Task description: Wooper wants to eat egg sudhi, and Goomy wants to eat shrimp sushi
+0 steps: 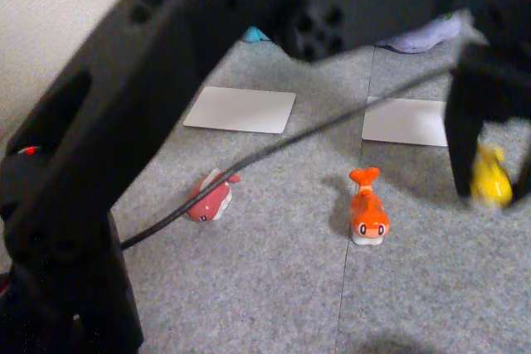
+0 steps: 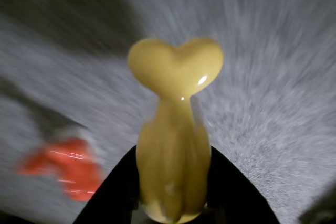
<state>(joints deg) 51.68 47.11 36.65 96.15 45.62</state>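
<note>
I find my gripper [image 2: 173, 203] clamped on the tiny glossy yellow fish-shaped egg sudhi [image 2: 173, 145], lifted between its fingers, delivery outstanding; the small orange fish-shaped shrimp sushi [image 1: 367, 215] lies untouched on the carpet beside it

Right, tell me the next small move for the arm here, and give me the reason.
Probably carry the egg sudhi up and back toward the far left, where a blue edge that may be Wooper peeks out behind the arm. The gripper looks closed on the yellow toy, tail pointing away in the wrist view, and the blurred carpet suggests it is already off the floor.
</note>
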